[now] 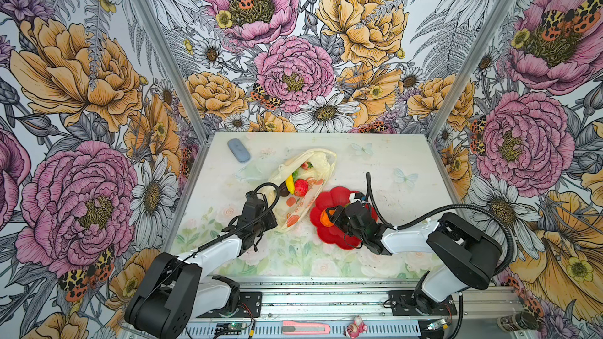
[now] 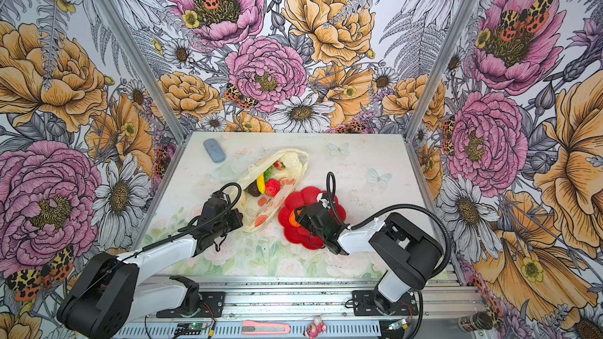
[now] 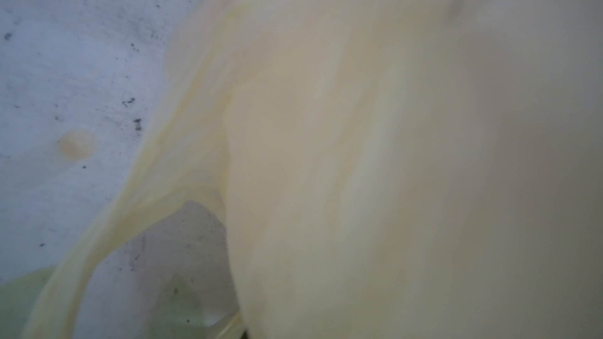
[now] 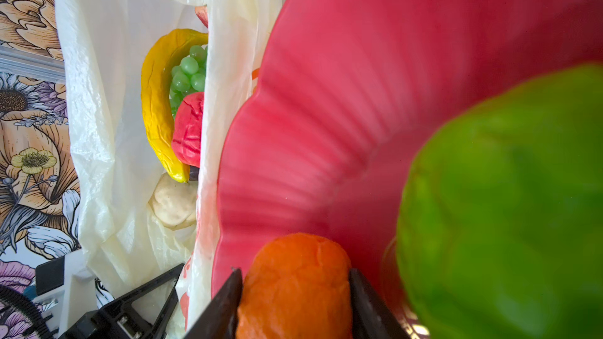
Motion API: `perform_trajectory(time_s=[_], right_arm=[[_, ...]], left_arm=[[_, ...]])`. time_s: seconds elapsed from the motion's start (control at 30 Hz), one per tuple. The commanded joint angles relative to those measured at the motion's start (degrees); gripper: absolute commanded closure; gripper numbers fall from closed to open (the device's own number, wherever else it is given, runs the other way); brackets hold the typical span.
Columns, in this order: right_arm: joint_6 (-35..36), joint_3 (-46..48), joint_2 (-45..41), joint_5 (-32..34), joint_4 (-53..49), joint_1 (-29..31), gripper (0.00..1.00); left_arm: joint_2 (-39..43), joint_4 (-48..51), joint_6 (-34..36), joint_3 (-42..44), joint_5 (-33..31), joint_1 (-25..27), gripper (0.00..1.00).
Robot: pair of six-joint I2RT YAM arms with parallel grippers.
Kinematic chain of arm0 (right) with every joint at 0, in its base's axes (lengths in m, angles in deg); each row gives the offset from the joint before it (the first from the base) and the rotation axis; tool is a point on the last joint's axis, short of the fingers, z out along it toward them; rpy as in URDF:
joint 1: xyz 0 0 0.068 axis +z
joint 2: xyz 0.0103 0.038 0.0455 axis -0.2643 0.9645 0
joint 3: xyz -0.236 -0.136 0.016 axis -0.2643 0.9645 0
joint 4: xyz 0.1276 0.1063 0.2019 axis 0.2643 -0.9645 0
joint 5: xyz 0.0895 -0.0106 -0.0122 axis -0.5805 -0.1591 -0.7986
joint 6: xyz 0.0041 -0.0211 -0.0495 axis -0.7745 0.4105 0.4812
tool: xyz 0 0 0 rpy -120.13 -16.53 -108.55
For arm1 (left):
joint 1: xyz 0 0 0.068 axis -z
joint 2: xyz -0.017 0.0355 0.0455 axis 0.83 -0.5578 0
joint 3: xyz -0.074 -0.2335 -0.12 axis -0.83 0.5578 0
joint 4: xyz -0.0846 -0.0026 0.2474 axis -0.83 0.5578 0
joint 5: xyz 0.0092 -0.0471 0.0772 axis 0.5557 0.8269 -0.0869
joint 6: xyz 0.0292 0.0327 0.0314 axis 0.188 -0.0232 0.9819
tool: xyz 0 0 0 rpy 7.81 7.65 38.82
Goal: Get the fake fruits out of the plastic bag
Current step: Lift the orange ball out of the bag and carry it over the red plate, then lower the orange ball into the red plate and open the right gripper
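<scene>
Nearest the robot, the right hand (image 1: 330, 217) is grasping the orange (image 4: 295, 275). The wrist view shows a finger pressed against each side of it. It hangs low over the red plate (image 1: 329, 195), at the plate's 9 o'clock rim, and a green fruit (image 4: 509, 207) already lies in the plate just beside it.

At about 9 o'clock from the plate, the left hand (image 1: 275, 220) sits at the near edge of the bag (image 1: 321, 163). It is clenched, apparently pinching the thin film (its own fingers are hidden, and its wrist camera sees little but pale plastic pulled taut).

The bag lies on the desk (image 1: 391, 190), slanting away toward 1 o'clock with its mouth gaping. Inside it are a banana (image 1: 289, 184), a red fruit (image 1: 301, 187) touching the banana, a dark brown piece (image 1: 283, 190), grapes (image 4: 189, 73) and a cream piece (image 4: 173, 205). A small strawberry (image 1: 305, 166) lies deeper, toward 12 o'clock.

Farthest off, at 11 o'clock from the bag, a blue-grey oblong (image 1: 239, 150) lies well apart.

I judge the step in hand to be setting the orange down on the plate, so most of the fruit is yet to come out. The next move calls for letting go, lifting clear without nudging the green fruit, then reaching toward 11 o'clock for the banana or red fruit on top while the left hand holds the mouth open.
</scene>
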Motion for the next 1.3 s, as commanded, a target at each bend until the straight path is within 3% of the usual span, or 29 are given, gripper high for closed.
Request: perform_trajectory(time_s=[0.0, 0.13, 0.9, 1.27], right_arm=[[-0.7, 1.9, -1.7, 1.9, -1.4, 0.8, 0.44], [-1.1, 3.3, -3.6, 2.8, -2.2, 0.8, 0.40], [-3.1, 9.1, -13.0, 5.4, -10.0, 0.0, 0.43], [0.4, 7.5, -17.2, 4.5, -14.5, -2.6, 0.43]], left_arm=[[0.7, 0.1, 1.2, -0.7, 0.3, -0.4, 0.89], [0.3, 0.2, 1.3, -0.9, 0.3, -0.4, 0.89], [-0.3, 0.9, 1.4, -2.0, 0.0, 0.3, 0.88], [-0.3, 1.0, 1.1, -2.2, -0.4, 0.8, 0.88]])
